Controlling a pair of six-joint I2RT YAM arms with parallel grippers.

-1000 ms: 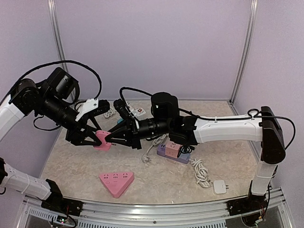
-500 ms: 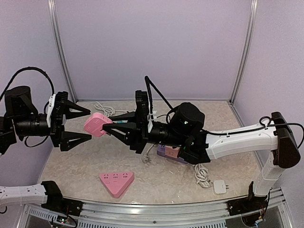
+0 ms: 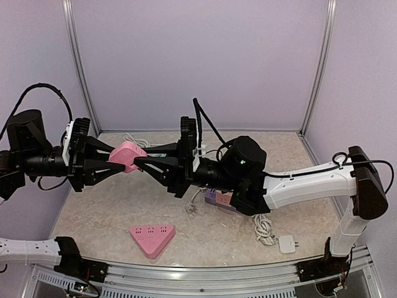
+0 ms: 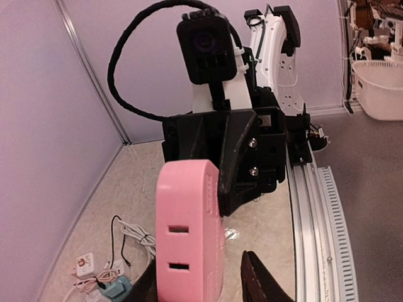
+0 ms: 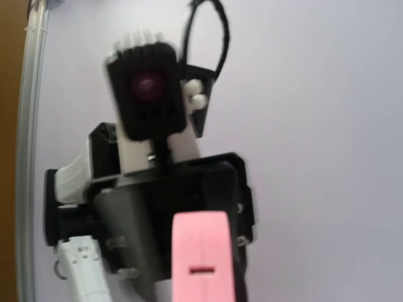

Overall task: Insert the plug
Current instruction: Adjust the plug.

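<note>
The pink plug, a rounded block with two slots in one face, hangs in the air above the table's left side. My right gripper is shut on its right end. My left gripper reaches in from the left with a finger on each side of the plug's other end. In the left wrist view the plug stands upright between my left gripper's fingers. A narrow gap shows at the right finger. The right wrist view shows the plug end-on, with the left wrist behind it.
A pink triangular power strip lies near the front edge. A purple strip with adapters in it sits under the right arm. White cable coils and a white charger lie to its right. More cables lie at the back.
Both grippers rose higher with the plug. The left gripper was open beside the plug. It has since narrowed around the plug. The right gripper stayed shut on it.
</note>
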